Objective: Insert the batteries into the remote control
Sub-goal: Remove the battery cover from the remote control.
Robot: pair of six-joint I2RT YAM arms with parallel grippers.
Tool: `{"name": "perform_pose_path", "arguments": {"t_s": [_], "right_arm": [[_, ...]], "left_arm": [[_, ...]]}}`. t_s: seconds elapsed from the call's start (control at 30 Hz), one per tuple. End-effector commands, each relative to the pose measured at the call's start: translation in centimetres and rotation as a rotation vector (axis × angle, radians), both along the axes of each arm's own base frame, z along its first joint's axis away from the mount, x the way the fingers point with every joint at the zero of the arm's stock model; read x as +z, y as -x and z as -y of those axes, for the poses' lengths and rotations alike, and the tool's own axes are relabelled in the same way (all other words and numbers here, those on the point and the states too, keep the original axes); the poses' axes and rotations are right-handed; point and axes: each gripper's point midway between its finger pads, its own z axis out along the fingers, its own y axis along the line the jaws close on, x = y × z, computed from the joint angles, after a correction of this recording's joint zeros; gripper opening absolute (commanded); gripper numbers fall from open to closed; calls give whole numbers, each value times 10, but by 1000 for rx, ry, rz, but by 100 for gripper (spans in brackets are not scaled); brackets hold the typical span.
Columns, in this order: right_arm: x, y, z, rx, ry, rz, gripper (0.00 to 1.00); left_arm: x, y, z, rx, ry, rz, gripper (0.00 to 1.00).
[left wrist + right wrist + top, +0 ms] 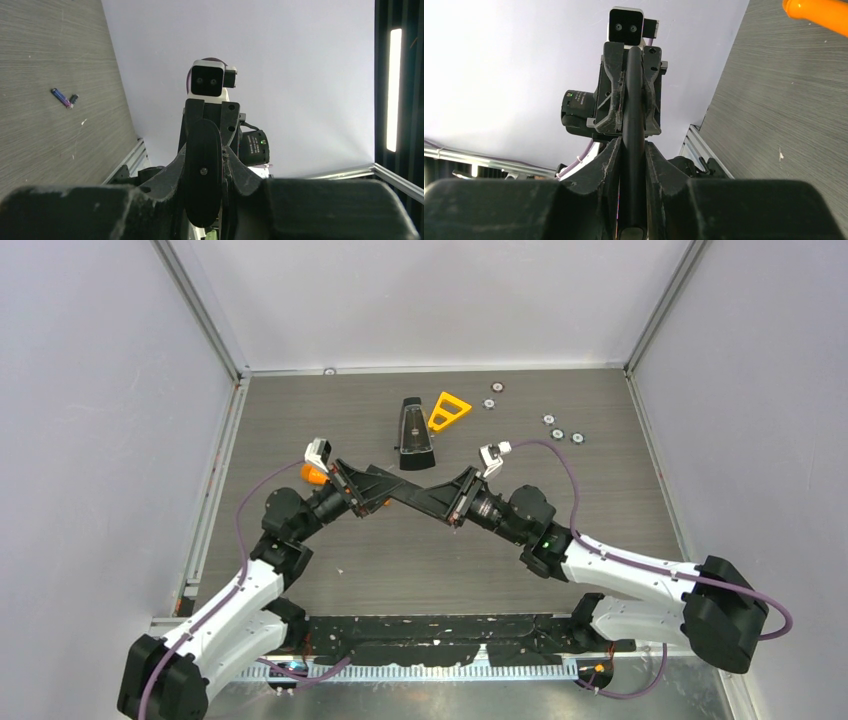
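Note:
The remote control is a slim black bar held in the air between both grippers, above the middle of the table. My left gripper is shut on one end of it; in the left wrist view the remote stands on edge between the fingers of that gripper. My right gripper is shut on the other end, its fingers pressed on both sides of the bar. One purple-blue battery lies on the table, with a short dark piece beside it.
A tapered black case and a yellow triangle lie behind the grippers. Small silver discs are scattered at the back right. An orange object sits by the left wrist. Walls enclose the table.

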Motion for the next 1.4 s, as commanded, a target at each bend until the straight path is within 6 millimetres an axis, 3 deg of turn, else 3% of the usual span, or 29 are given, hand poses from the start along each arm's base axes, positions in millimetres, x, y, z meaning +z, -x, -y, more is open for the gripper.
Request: {"name": "perform_pose_path", "arguments": {"t_s": [0.0,0.13,0.2,0.7,0.87,1.2,1.37], "right_arm": [[7,3,9,-20,-25,35,23],[10,2,8,-19,-30,40,9],[10,3,8,-17,-33,42,6],[20,7,15,-23,-88,70,5],[13,4,16,-35,-45,48,6],[12,-2,12,-30,55,36,55],[16,-5,21,-26,88,60,67]], "left_arm": [[48,-7,-25,131,119,132,0],[47,-8,-27,142,125,123,0],[45,-8,-28,151,133,117,0],[45,-14,-48,257,228,83,0],[41,-15,-48,263,206,74,0],[46,-13,-31,190,78,118,0],[33,-14,-21,141,-3,100,0]]}}
